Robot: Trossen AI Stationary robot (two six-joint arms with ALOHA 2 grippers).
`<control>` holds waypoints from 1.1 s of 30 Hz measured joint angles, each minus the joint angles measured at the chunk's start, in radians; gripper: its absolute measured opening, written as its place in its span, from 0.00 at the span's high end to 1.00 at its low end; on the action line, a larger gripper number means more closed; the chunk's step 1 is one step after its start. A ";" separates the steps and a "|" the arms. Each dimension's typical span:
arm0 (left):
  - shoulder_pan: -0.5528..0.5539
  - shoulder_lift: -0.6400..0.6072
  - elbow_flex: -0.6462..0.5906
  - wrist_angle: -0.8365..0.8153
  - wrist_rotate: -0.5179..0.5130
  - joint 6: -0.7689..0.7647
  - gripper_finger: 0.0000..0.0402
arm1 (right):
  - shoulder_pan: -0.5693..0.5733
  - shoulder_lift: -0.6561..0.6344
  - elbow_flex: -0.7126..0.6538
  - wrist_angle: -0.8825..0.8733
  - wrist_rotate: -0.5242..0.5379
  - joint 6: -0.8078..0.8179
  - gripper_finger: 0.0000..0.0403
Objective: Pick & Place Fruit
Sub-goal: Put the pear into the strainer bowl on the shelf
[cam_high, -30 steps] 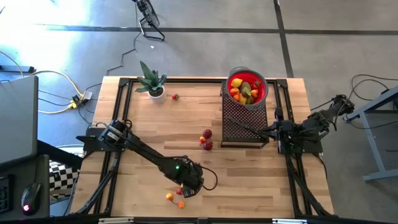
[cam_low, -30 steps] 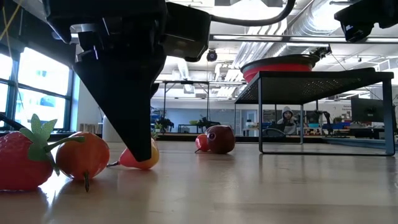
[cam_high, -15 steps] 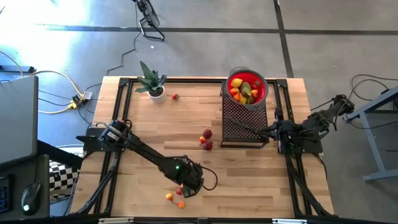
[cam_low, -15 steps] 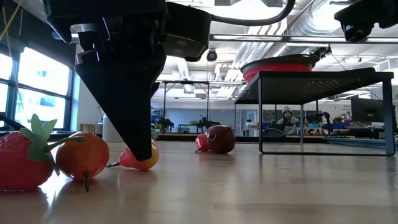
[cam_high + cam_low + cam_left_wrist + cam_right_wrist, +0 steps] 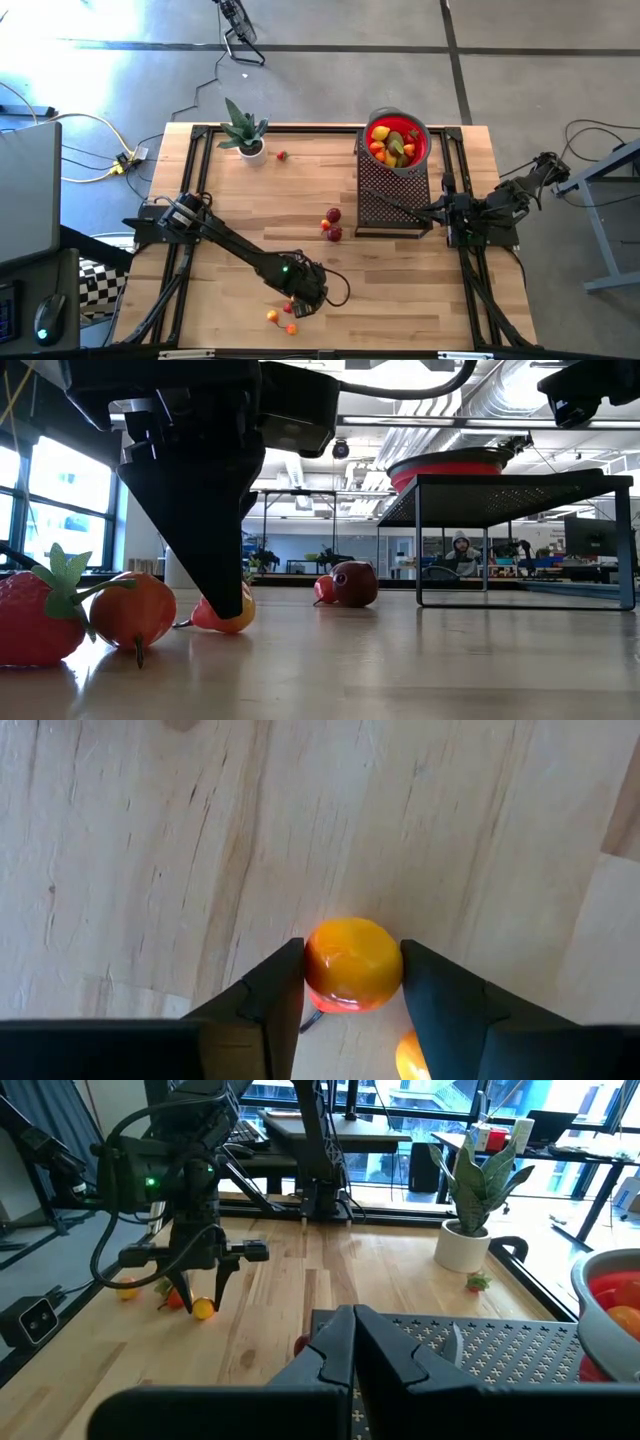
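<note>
Pinching a small yellow-orange toy fruit (image 5: pixel 353 964) between its two dark fingers (image 5: pixel 268 988), the left gripper (image 5: pixel 296 303) is pointing down at the lower centre of the high view, near the table's front edge. In the low view that fruit is resting on the wooden table (image 5: pixel 300 190) at the tip of the gripper, left of centre. Just beside it, toward the lower left of the high view, two more small fruits are lying: an orange one (image 5: pixel 132 611) and a strawberry (image 5: pixel 38 618), both large at the left edge of the low view. Two dark red fruits (image 5: pixel 332 224) are sitting together near the middle of the table. A tiny red fruit (image 5: pixel 282 155) is lying beside the potted plant (image 5: pixel 244 130) at upper left. The red bowl (image 5: pixel 398 142), full of fruit, is standing on a black perforated stand (image 5: pixel 392 195) at upper right. The right gripper (image 5: pixel 350 1342) is waiting at the right side, its fingers pressed together over the stand.
</note>
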 joint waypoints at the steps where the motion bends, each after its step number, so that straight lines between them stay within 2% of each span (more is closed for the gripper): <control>1: 0.000 0.000 0.000 0.000 0.000 0.000 0.62 | 0.000 0.000 0.000 0.000 0.000 0.000 0.99; 11: 0.027 0.000 0.005 0.026 0.007 -0.009 0.62 | 0.000 0.000 0.000 0.000 0.000 -0.001 0.99; 17: 0.064 0.000 0.049 0.024 0.008 0.008 0.62 | 0.000 0.000 0.000 0.000 -0.009 0.003 0.99; 25: 0.134 0.000 0.188 0.015 0.033 0.136 0.62 | 0.000 0.000 0.000 0.000 -0.100 0.049 0.99; 33: 0.208 -0.001 0.410 -0.078 0.052 0.337 0.62 | 0.000 0.000 0.000 0.000 -0.105 0.045 0.99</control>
